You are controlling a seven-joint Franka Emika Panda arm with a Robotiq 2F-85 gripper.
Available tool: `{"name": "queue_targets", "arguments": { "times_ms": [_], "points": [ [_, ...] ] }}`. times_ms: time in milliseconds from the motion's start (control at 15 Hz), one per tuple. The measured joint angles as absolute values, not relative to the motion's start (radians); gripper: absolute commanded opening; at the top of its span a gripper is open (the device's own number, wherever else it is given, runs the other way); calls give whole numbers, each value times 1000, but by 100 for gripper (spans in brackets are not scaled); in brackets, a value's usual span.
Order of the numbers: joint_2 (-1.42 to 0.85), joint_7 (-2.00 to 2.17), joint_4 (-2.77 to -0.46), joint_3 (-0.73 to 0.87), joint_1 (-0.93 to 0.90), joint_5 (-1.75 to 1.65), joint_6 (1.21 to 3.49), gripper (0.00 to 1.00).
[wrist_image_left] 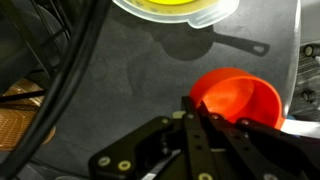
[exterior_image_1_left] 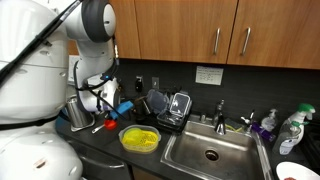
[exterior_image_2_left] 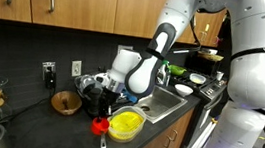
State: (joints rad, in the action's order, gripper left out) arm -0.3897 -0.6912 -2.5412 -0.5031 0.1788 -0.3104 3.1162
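In the wrist view my gripper (wrist_image_left: 193, 102) is shut, its two black fingers pressed together. Their tips sit at the near rim of a red cup (wrist_image_left: 238, 96) that hangs above the dark counter. The rim is pinched between them. A yellow bowl (wrist_image_left: 175, 8) lies just beyond the cup. In both exterior views the arm reaches down over the counter, with the gripper (exterior_image_2_left: 103, 109) holding the red cup (exterior_image_2_left: 99, 127) beside the yellow bowl (exterior_image_2_left: 125, 125). The same bowl (exterior_image_1_left: 140, 138) sits left of the sink (exterior_image_1_left: 210, 152).
A dish rack (exterior_image_1_left: 170, 108) with dark dishes stands behind the bowl. By the faucet (exterior_image_1_left: 220, 112) are bottles (exterior_image_1_left: 268, 125) and a spray bottle (exterior_image_1_left: 292, 128). A wooden bowl (exterior_image_2_left: 66, 102) sits by the wall. Black cables (wrist_image_left: 60, 60) hang close to the gripper.
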Motion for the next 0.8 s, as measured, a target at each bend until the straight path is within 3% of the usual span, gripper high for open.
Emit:
{"name": "queue_targets", "arguments": {
  "times_ms": [800],
  "points": [
    [-367, -702, -2629, -866, 694, -311, 3103, 1]
  ]
}}
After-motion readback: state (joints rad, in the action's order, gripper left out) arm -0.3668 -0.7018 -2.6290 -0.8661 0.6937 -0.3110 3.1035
